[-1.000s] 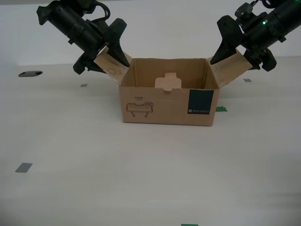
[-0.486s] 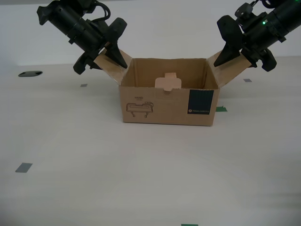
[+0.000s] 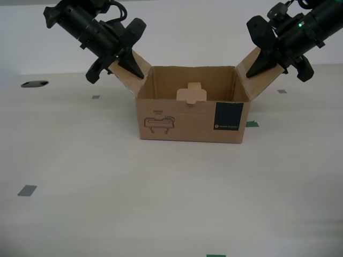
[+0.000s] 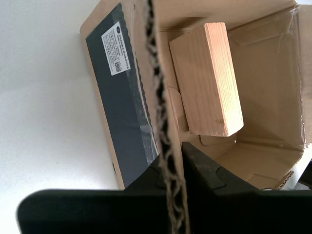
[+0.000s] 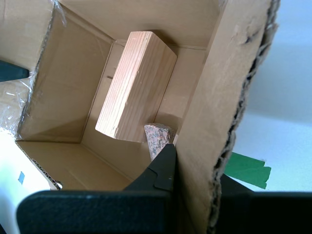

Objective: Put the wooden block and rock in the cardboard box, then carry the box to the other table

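Gripping the cardboard box (image 3: 191, 112) by its side flaps: our first tool (image 5: 195, 195) clamps one, our second tool (image 4: 170, 180) the other. Wooden block (image 5: 136, 85) and rock (image 5: 158, 139) lie inside, touching; box sits on the desk (image 3: 107, 176)

Small grey tape squares (image 3: 27, 190) on the smooth pale tabletop (image 3: 107, 176), green tape strips (image 3: 252, 124) (one at the near edge), a dark oval hole (image 3: 34, 83)
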{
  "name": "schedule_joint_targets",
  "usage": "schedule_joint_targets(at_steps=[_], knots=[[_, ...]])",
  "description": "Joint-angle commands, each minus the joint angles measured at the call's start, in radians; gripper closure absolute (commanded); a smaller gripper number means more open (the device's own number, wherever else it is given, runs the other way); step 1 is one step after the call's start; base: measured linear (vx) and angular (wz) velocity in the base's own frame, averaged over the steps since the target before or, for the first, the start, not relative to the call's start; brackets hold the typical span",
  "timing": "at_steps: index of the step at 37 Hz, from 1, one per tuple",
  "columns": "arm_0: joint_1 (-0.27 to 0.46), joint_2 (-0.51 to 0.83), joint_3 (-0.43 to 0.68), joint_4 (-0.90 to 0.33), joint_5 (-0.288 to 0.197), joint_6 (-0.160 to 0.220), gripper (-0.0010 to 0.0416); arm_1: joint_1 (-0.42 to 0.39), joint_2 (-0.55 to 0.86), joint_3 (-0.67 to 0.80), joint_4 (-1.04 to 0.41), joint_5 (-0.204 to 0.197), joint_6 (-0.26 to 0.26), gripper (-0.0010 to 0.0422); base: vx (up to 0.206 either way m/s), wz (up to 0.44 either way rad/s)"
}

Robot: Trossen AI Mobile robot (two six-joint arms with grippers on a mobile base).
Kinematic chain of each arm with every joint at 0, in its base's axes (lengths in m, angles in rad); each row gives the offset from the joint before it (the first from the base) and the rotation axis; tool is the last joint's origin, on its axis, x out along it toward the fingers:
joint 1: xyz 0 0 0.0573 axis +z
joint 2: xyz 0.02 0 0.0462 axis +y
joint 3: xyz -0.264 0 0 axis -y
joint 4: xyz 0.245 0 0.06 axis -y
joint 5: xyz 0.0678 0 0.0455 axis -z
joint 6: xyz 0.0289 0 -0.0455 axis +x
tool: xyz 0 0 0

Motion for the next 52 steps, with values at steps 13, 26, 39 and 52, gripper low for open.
schedule_joint_targets(at_steps=[13,26,39,52], knots=[[0.002,-0.002,0.000,0.000,-0.001,0.003,0.0407,-0.002,-0.003,0.000,0.008,-0.005,-0.006,0.0414,0.000,0.000],[0.002,-0.046,0.000,-0.001,-0.002,0.032,0.0407,-0.003,-0.029,0.064,-0.012,0.005,-0.036,0.0414,0.000,0.000],[0.002,-0.097,0.062,-0.077,-0.008,0.055,0.0407,-0.005,-0.035,0.112,-0.065,0.026,-0.035,0.0414,0.000,0.000],[0.002,-0.097,0.200,-0.181,-0.007,0.055,0.0407,-0.005,-0.073,0.112,-0.113,0.026,-0.013,0.0414,0.000,0.000]])
